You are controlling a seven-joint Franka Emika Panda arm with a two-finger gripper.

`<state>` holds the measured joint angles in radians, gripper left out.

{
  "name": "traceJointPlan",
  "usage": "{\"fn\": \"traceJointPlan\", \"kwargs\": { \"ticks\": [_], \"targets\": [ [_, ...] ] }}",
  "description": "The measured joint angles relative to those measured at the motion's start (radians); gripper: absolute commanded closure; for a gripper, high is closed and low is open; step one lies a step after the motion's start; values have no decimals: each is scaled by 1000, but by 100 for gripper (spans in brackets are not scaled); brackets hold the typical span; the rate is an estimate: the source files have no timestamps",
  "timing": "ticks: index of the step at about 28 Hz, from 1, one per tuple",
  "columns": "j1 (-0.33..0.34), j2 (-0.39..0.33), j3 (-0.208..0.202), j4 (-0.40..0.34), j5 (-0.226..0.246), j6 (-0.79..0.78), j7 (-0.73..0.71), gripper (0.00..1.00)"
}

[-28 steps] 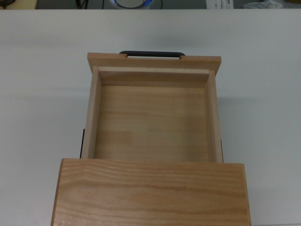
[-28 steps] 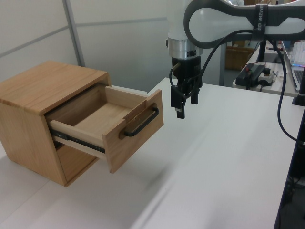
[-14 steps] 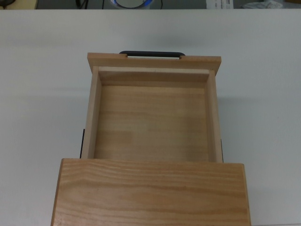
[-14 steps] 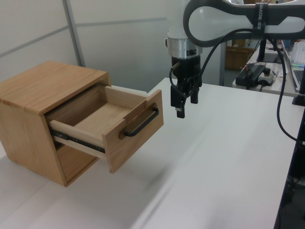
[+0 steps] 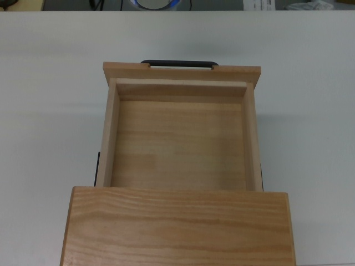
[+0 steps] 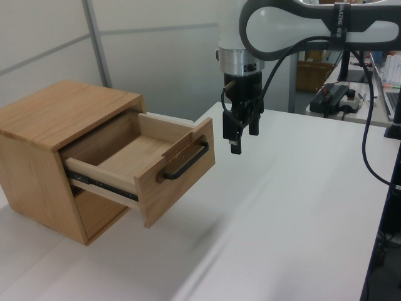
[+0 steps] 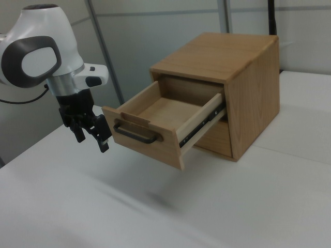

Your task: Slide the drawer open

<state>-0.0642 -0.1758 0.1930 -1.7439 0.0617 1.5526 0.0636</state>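
The drawer [image 6: 145,164] stands pulled out, end effector [image 6: 241,135] nearby with fingers apart, gripping nothing

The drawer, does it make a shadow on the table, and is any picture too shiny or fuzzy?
In the left view the drawer throws a soft grey shadow on the white table beneath its front; in the right view a faint dark patch sits on the table below it; in the top view the light is even, with no glare on the wood, and the handle stays sharp.
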Motion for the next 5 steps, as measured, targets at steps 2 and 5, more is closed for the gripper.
{"fn": "traceJointPlan", "kwargs": {
  "ticks": [2, 5],
  "targets": [
    [0, 0, 0, 0, 0, 0, 0, 0],
    [0, 1, 0, 0, 0, -1, -1, 0]
  ]
}}
